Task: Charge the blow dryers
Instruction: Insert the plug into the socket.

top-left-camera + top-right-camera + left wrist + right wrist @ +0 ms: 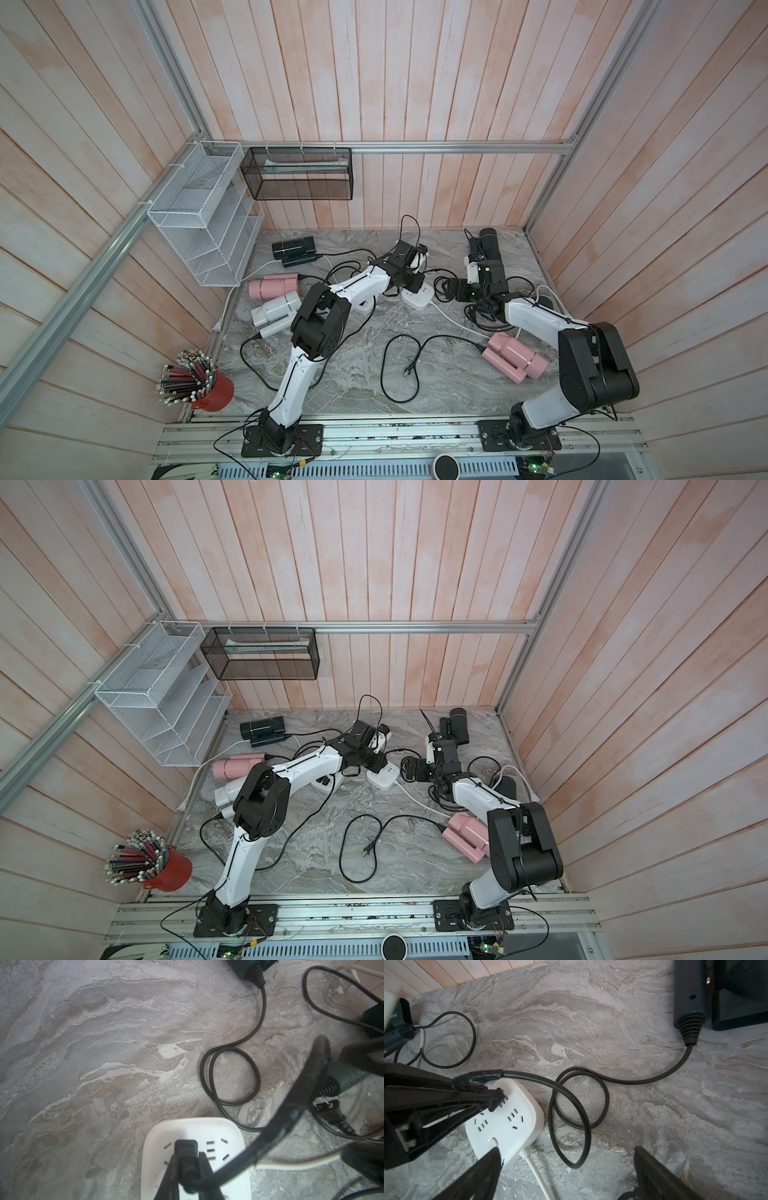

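left hand (187, 1159) clamped on black plug (186, 1147) at the power strip (160, 1147), mid-table. right hand (566, 1150) wide open just beside it. Risks: strip skids under the push, or plug enters crooked. Looped cord (654, 1079) to black blow dryer (689, 991), far right, may tug.

No legible txt, brand or nos. anywhere; white power strip (508, 1128) and black blow dryer (689, 991) show no readable markings.

Power strip (417, 296) mid-desk (353, 386), plug (186, 1148) against its top face, loose plug (407, 371) lying in front, blow dryer (515, 359) near the right edge, pencil cup (218, 392) by the front-left corner.
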